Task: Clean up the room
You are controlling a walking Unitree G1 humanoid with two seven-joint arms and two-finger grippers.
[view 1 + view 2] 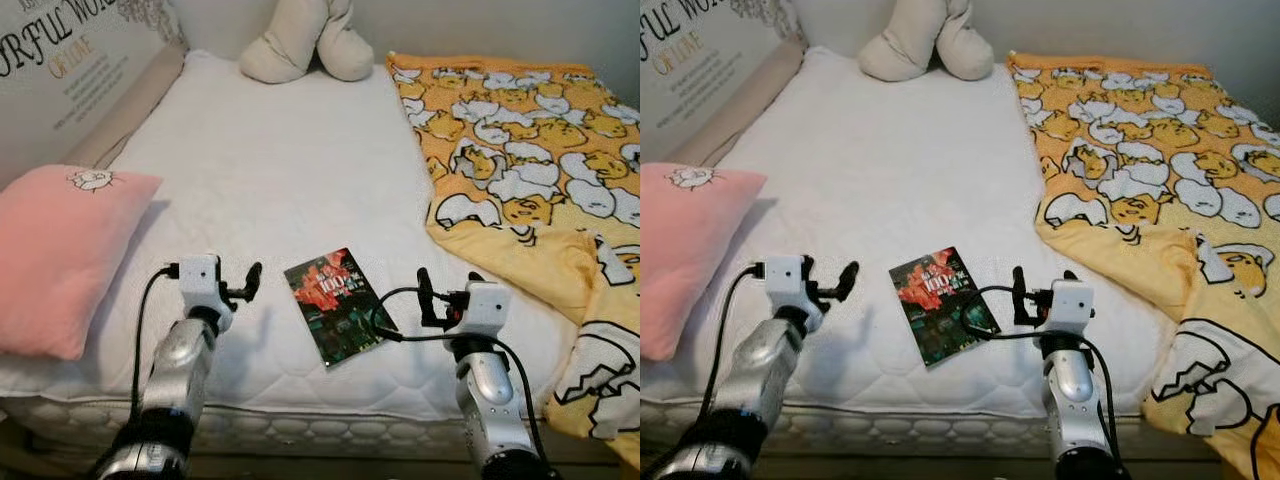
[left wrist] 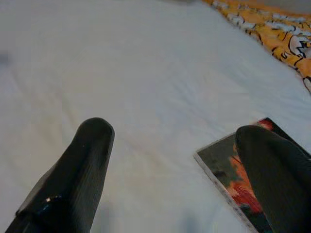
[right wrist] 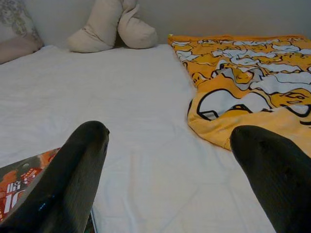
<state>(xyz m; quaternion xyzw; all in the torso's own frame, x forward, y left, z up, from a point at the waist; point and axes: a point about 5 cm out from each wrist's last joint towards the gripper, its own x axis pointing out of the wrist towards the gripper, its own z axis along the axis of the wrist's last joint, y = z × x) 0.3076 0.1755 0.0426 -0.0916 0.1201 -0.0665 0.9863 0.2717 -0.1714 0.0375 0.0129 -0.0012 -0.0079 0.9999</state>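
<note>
- My left gripper [image 1: 250, 283] sits at the lower left of the head view, over the near edge of the white mattress [image 1: 270, 170]. Its two black fingers are spread apart and hold nothing.
- My right gripper [image 1: 424, 292] sits at the lower right of the same view, also above the mattress's near edge. Its fingers [image 3: 73, 170] stand wide apart and are empty.
- A book [image 1: 337, 304] with a dark cover and red-orange artwork lies flat on the mattress between my two grippers, at lower centre. It is turned at an angle. It is just beside each gripper, and neither touches it.
- In my left wrist view, a corner of the book [image 2: 228, 170] shows next to one finger.
- A pink pillow [image 1: 55, 255] lies at the left edge of the frame, on the mattress's left side.
- A yellow blanket [image 1: 520, 170] printed with cartoon egg figures covers the right side and hangs over the near right corner.
- A beige plush toy [image 1: 305, 40] rests at top centre, at the bed's far end.
</note>
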